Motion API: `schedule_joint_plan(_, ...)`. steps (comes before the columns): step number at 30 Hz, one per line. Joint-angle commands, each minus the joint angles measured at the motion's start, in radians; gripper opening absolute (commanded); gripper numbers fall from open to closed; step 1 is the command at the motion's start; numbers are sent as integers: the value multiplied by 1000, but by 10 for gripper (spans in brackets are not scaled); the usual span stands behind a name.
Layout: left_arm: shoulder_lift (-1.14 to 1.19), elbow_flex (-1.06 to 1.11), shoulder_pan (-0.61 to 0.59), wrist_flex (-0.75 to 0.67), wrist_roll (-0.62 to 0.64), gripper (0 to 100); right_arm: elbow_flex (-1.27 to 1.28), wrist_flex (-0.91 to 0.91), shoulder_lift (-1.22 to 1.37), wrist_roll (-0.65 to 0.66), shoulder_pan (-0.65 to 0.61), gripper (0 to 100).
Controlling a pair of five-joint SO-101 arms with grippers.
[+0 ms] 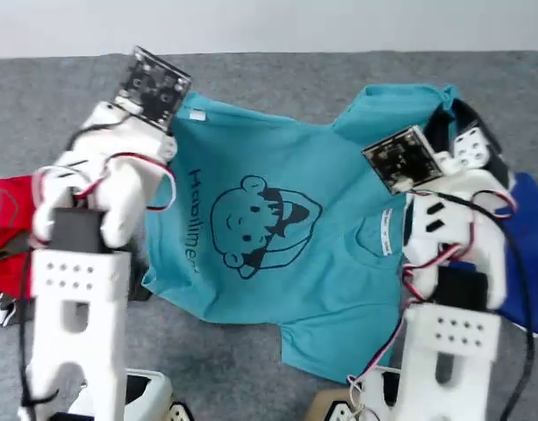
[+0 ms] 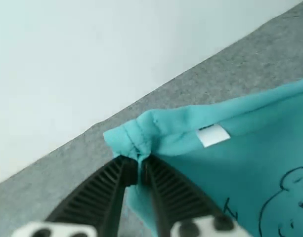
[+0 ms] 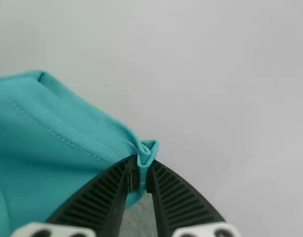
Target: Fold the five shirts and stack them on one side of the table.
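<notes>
A teal shirt (image 1: 277, 254) with a dark bear print lies spread across the grey desk (image 1: 339, 74), filling the middle of the high view. The left pincer (image 2: 139, 170) is clamped narrowly on a stitched corner of the shirt's edge, close to a small white label (image 2: 213, 134), at the shirt's upper-left corner in the high view. The right pincer (image 3: 140, 173) is closed just as tightly on a bunched tip of fabric at the shirt's upper-right corner. Both far corners are held at once, probably so the cloth stays taut and even for a fold toward the near edge. A red garment (image 1: 10, 206) sits at the left edge and a blue one (image 1: 527, 254) at the right, likely waiting their turn.
</notes>
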Motion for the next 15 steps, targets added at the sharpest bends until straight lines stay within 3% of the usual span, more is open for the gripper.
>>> schedule_joint_plan(1,63,102,-2,-219,-9,5,-2,-139,77,11,-5,10)
schedule_joint_plan(7,292,30,-2,-347,-9,5,-81,-277,291,11,-5,10)
schedule_joint_plan(15,632,-346,-29,-354,-12,5,-348,-351,605,11,-5,10)
